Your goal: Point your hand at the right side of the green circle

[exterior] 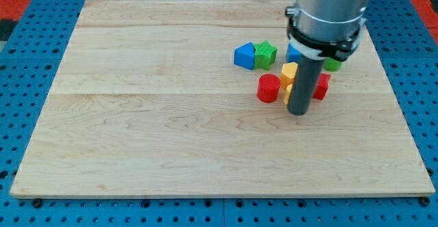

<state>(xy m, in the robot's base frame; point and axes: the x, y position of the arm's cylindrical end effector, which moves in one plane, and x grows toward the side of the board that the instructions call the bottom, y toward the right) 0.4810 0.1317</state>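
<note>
The green circle (333,64) is mostly hidden behind the arm at the view's upper right; only a green edge shows to the right of the rod. My tip (298,112) rests on the board below and to the left of it, just under a yellow block (289,70) and a second yellow piece (288,93). A red cylinder (268,88) lies left of the tip. A red block (321,86) lies right of the rod. A blue block (244,55) and a green block (265,54) touch each other further left. A blue block (293,51) peeks out behind the arm.
The wooden board (171,131) lies on a blue perforated table (27,63). The arm's grey body (332,8) covers part of the block cluster at the view's top right.
</note>
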